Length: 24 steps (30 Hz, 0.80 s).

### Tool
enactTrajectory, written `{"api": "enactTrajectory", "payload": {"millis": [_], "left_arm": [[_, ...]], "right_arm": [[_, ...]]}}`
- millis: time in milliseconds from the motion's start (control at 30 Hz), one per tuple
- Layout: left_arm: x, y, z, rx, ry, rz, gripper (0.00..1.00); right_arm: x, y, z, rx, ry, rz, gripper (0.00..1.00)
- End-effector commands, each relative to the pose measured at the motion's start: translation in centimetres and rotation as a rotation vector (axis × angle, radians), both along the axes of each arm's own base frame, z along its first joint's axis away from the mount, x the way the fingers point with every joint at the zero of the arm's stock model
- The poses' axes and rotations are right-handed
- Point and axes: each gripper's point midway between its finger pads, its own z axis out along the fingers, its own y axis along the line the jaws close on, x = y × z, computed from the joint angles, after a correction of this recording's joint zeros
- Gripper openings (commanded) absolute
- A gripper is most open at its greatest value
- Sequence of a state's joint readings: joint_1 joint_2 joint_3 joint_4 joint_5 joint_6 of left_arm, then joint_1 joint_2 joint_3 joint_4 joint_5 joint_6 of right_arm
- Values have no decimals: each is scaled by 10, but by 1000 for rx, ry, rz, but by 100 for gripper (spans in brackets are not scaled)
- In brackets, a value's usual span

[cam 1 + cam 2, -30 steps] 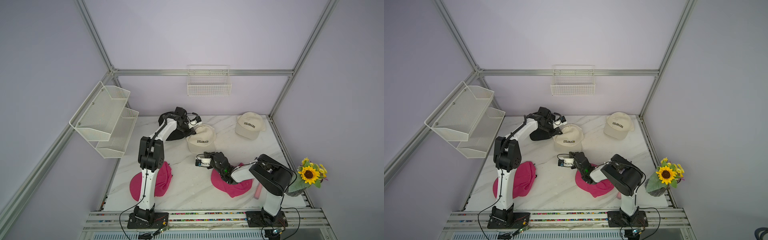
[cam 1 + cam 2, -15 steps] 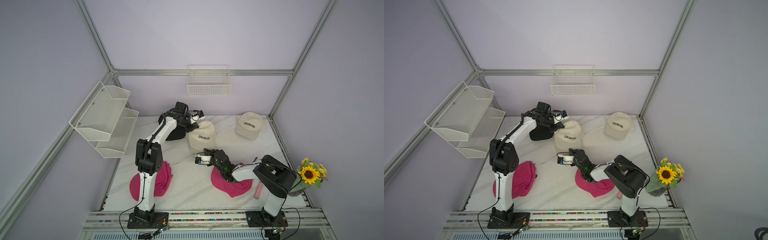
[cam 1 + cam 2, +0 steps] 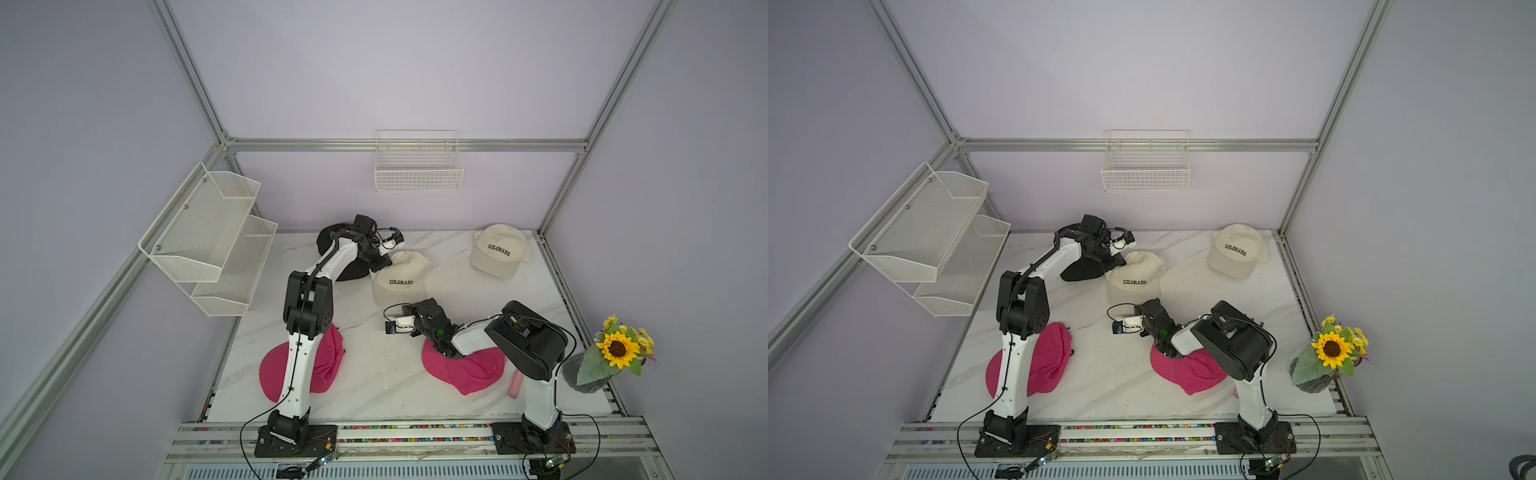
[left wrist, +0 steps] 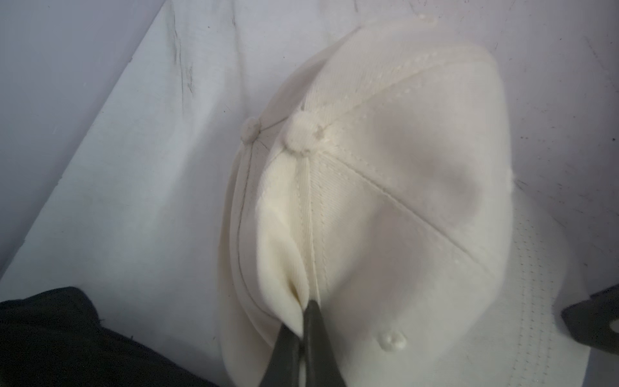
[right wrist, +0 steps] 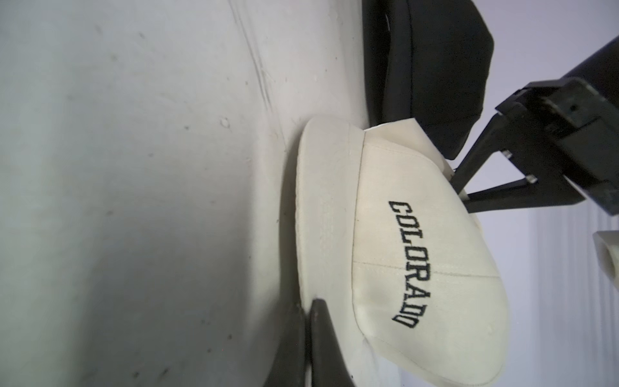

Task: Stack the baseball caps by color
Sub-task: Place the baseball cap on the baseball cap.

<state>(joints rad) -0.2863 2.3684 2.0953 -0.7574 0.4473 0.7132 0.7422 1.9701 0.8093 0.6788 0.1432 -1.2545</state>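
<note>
Tipped up half a second ago, the cream cap [image 3: 401, 272] has sunk back down. The left gripper [image 4: 301, 318] sits at its back edge, fingers nearly together and pinching a fold of its fabric, just beside the black cap [image 4: 50, 335]. The cap lies over a second cream cap [image 4: 239, 201], their top buttons side by side. The right gripper [image 5: 306, 306] — nearly closed — most likely pinches the edge of the brim from the front.
</note>
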Motion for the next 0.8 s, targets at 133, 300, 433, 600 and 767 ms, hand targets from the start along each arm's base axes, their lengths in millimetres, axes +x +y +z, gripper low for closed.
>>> {"api": "enactTrajectory", "payload": {"millis": [133,300,433,600,767], "left_arm": [[30,11,51,-17,-122,176,87],[47,17,107,-158,-185,391,100],[41,13,144,-336,-123,522,100],[17,-16,144,-557,117,539,100],[22,-31,91,-518,230,608,100]], "right_arm": [[-14,-2,-33,-51,137,45,0],[-11,2,-31,-19,169,19,0],[-11,2,-30,-9,182,15,0],[-11,3,-30,3,198,5,0],[-11,2,-35,-5,215,-1,0]]}}
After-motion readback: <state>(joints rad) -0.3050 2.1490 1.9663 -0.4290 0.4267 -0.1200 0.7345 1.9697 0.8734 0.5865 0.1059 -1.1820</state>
